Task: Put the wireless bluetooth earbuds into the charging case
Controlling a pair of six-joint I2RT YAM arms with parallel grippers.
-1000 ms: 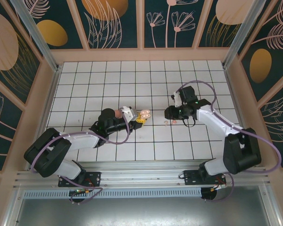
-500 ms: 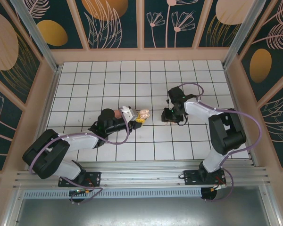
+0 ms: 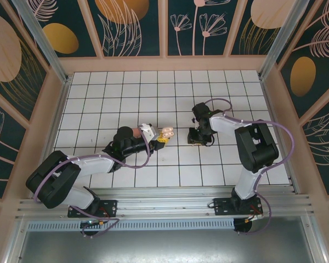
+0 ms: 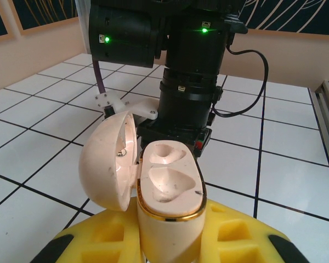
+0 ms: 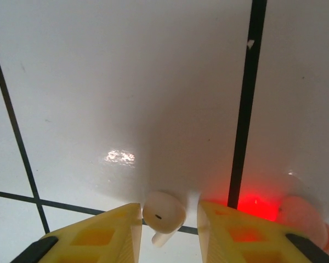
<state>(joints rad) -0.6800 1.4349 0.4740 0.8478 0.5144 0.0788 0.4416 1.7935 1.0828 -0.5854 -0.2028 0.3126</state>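
My left gripper (image 4: 170, 244) is shut on the charging case (image 4: 170, 211), a pale beige oval with a gold rim, held upright. Its lid (image 4: 107, 164) hangs open to the left and both sockets are empty. From above, the case (image 3: 168, 132) sits at the tip of the left gripper (image 3: 161, 137). My right gripper (image 5: 169, 222) points straight down at the floor, with a pale beige earbud (image 5: 164, 212) between its yellow fingers (image 5: 107, 233). The left finger touches the bud, and a gap remains on the right. A second, pinkish earbud (image 5: 304, 216) lies just right of the right finger.
The right arm's black wrist (image 4: 192, 71) stands close behind the case, about one tile away. From above, the right gripper (image 3: 198, 137) is down on the white tiled floor (image 3: 153, 98). Wooden walls (image 3: 164, 63) ring the floor.
The right arm has lowered its gripper over the earbuds, and its jaws have narrowed. The left arm and the case have stayed still.
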